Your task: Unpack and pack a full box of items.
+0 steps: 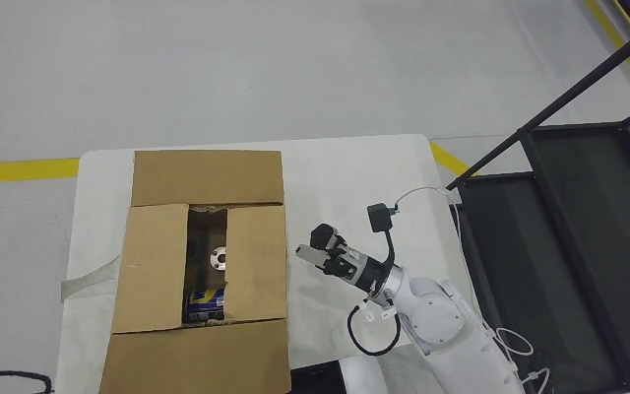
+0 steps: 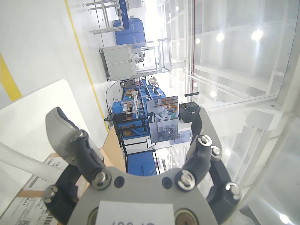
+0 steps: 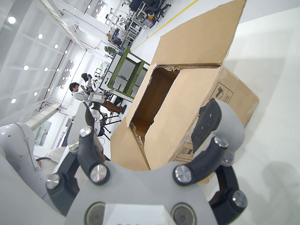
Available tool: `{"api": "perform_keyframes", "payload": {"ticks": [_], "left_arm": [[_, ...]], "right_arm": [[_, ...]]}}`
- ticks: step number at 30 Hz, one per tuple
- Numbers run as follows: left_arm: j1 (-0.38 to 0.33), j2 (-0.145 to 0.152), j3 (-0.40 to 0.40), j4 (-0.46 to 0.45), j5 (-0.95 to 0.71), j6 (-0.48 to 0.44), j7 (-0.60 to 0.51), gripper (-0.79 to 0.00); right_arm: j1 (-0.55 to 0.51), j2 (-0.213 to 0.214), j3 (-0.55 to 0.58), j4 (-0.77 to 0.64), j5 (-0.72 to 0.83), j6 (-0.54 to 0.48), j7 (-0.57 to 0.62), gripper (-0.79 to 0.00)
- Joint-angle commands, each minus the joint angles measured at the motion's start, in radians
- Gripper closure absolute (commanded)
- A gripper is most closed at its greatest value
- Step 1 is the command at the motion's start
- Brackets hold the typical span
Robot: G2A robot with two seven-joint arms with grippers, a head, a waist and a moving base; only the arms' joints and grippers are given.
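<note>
An open cardboard box [image 1: 157,266] stands on the left half of the white table [image 1: 354,187], its front and back flaps folded outward, its side flaps inward. Through its opening I see a round silver item [image 1: 218,258] and a blue item [image 1: 205,300]. My right gripper [image 1: 317,252] hovers just right of the box, open and empty. Its wrist view faces the box [image 3: 187,108] side-on between the spread fingers [image 3: 208,115]. My left gripper [image 2: 127,115] is open and empty, aimed out at the room, with a cardboard edge [image 2: 112,146] and a labelled cardboard surface [image 2: 35,188] beside it.
A black metal frame [image 1: 561,246] stands off the table's right edge. A strip of tape [image 1: 89,279] hangs from the box's left side. Bare tabletop lies to the right of the box.
</note>
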Motion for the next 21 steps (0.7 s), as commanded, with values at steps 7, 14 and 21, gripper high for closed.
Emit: {"api": "perform_keyframes", "payload": {"ticks": [7, 14, 21], "left_arm": [[0.004, -0.005, 0.014, 0.012, 0.031, -0.005, 0.005, -0.785], [0.004, -0.005, 0.014, 0.012, 0.031, -0.005, 0.005, -0.785], [0.004, -0.005, 0.014, 0.012, 0.031, -0.005, 0.005, -0.785]], "right_arm": [[0.020, -0.001, -0.021, 0.016, -0.027, 0.032, 0.007, -0.785], [0.206, -0.021, -0.113, 0.162, -0.074, 0.066, -0.043, -0.785], [0.400, -0.046, -0.172, 0.338, -0.054, 0.094, -0.089, -0.785]]}}
